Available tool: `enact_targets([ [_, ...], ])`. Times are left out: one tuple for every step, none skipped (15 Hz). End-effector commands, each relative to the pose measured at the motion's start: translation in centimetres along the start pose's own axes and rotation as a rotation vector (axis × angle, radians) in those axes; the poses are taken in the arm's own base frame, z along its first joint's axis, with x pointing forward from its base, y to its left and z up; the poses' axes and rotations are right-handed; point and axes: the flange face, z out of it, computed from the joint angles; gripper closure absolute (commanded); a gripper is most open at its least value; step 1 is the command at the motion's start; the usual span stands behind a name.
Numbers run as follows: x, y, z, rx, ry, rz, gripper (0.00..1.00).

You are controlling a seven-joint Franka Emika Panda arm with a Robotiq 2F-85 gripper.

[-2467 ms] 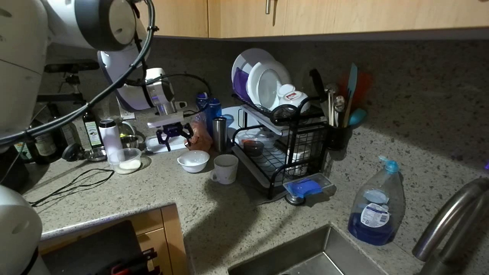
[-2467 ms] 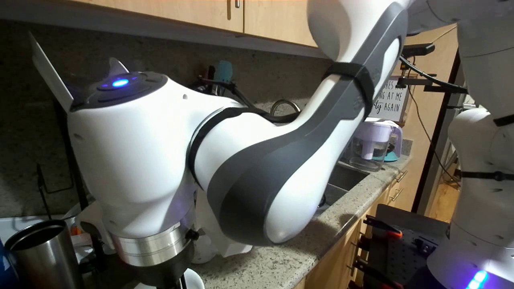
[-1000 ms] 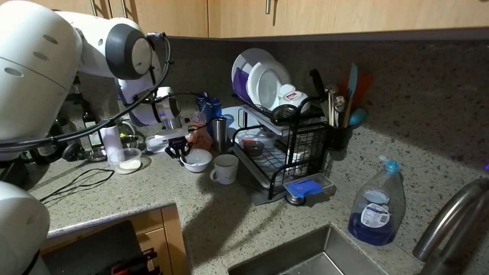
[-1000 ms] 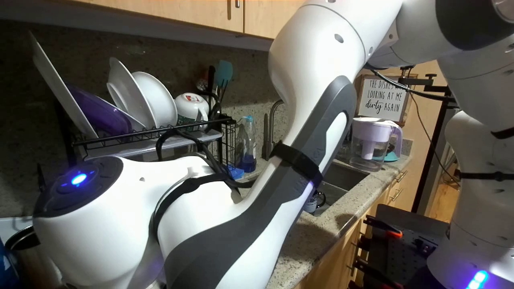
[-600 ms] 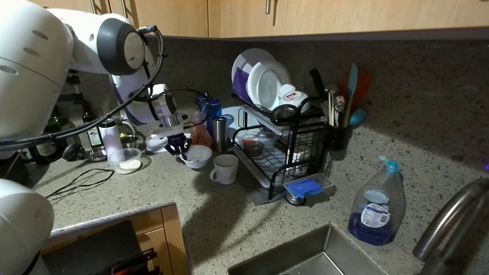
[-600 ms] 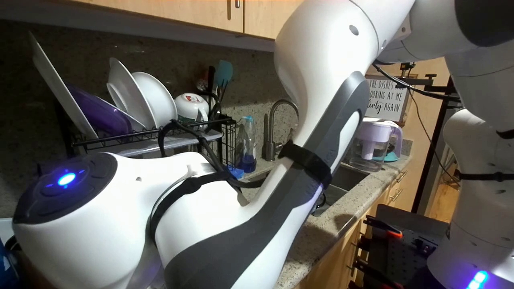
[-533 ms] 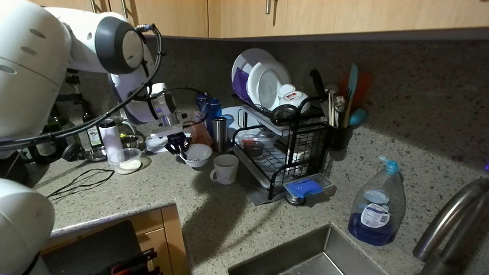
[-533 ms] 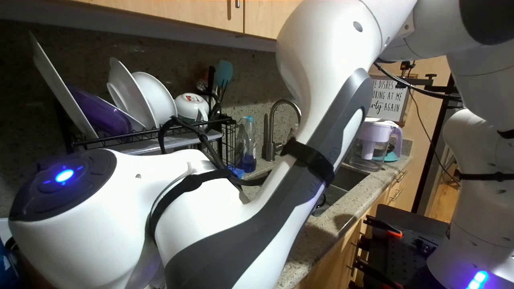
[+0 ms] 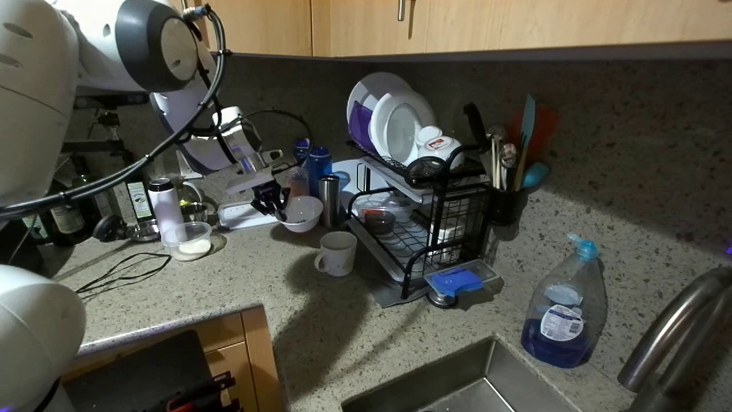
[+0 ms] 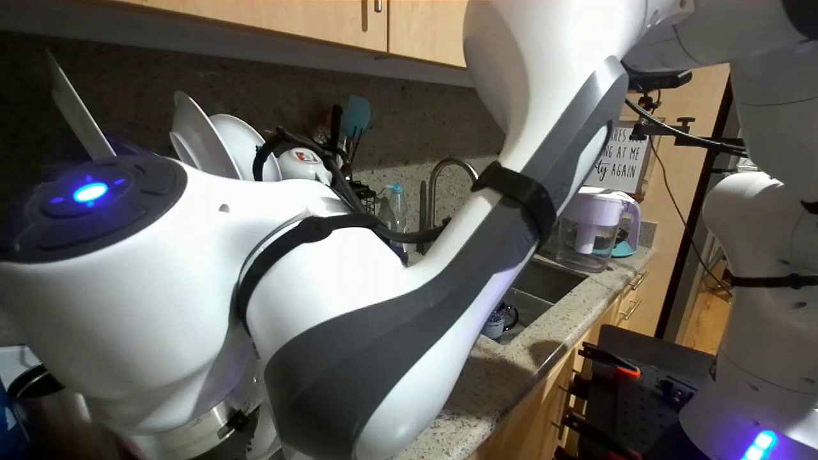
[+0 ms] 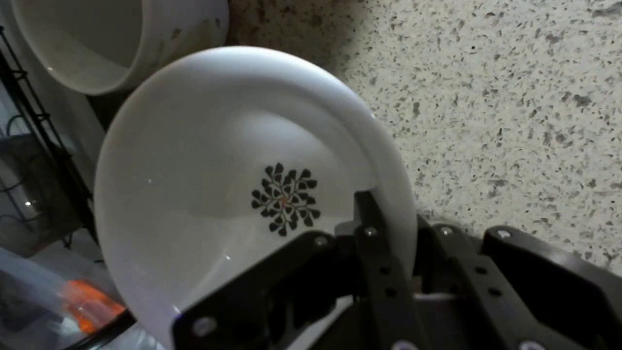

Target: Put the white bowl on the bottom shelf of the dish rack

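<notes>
Nearest, we see the sink (image 9: 514, 375) in the counter (image 9: 229, 286); next, the mug (image 9: 338, 254) stands between the counter's inner front corner and the rack (image 9: 374, 250). Beyond, we find the gripper (image 11: 394, 212) pinching the bowl (image 9: 304, 212) by its rim, tilted above the counter toward its back edge.

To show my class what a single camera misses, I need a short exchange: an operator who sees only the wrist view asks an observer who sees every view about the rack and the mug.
Operator: In my wrist view the tool holds the bowl. What is above the bottom shelf of the rack?
Observer: White dishes stand on edge on the top shelf, in an exterior view.
Operator: My picture cuts off the mug. How is it turned?
Observer: Its handle points away from the rack, in an exterior view.
</notes>
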Motion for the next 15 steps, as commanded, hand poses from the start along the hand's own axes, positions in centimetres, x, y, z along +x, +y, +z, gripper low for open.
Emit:
enact_targets([
  [-1.1, 1.9, -1.7, -0.044, 0.014, 0.059, 0.93],
  [-1.2, 2.5, -1.6, -0.044, 0.015, 0.077, 0.93],
  [-1.2, 3.0, -1.6, -0.046, 0.014, 0.09, 0.93],
  [-1.4, 3.6, -1.5, -0.046, 0.014, 0.11, 0.93],
  [-1.5, 4.1, -1.4, -0.047, 0.012, 0.122, 0.93],
  [-1.7, 4.7, -1.4, -0.05, 0.011, 0.142, 0.93],
  [-1.9, 5.3, -1.3, -0.051, 0.01, 0.157, 0.93],
  [-2.1, 5.9, -1.3, -0.051, 0.012, 0.177, 0.93],
  [-2.1, 6.4, -1.3, -0.052, 0.013, 0.199, 0.93],
  [-2.3, 6.9, -1.2, -0.051, 0.015, 0.222, 0.93],
  [-2.4, 7.4, -1.2, -0.05, 0.016, 0.24, 0.93],
  [-2.6, 7.8, -1.1, -0.049, 0.016, 0.259, 0.93],
  [-2.7, 8.2, -1.0, -0.048, 0.016, 0.277, 0.93],
  [-2.8, 8.6, -0.9, -0.049, 0.014, 0.289, 0.93],
  [-2.9, 9.0, -0.8, -0.048, 0.017, 0.308, 0.93],
])
